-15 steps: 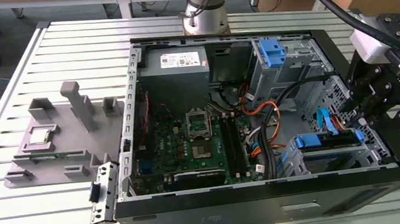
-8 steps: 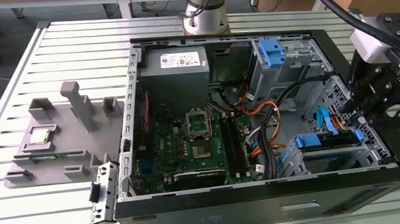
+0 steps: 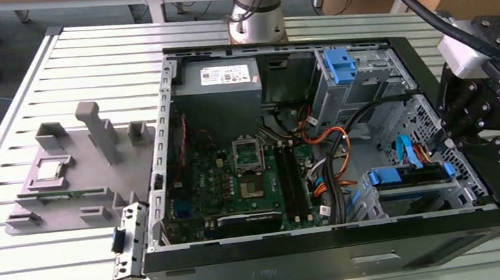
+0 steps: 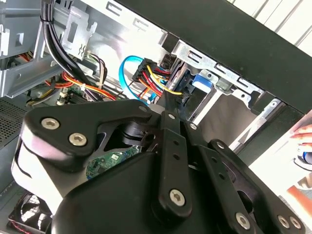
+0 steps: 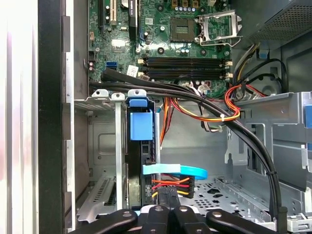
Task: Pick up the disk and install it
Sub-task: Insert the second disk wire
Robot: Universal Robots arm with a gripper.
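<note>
Disk (image 3: 407,174) seated on edge in bay – gripper (image 3: 483,132) above, closed and empty.

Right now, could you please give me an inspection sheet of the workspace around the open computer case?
Surface: slatted metal table, carrying the open computer case.
Job's things: the disk in its blue carrier sits in the lower drive cage; in the first wrist view it stands edge-on with cables plugged into its end.
Clutter: grey fixture on the table at the exterior view's left; a spare blue bracket in the upper bay.
Grippers: gripper hangs over the case's edge beside the drive cage.
Cables: light blue data cable; bundled black cable; orange power wires.
Surroundings: a hand beyond the case.
</note>
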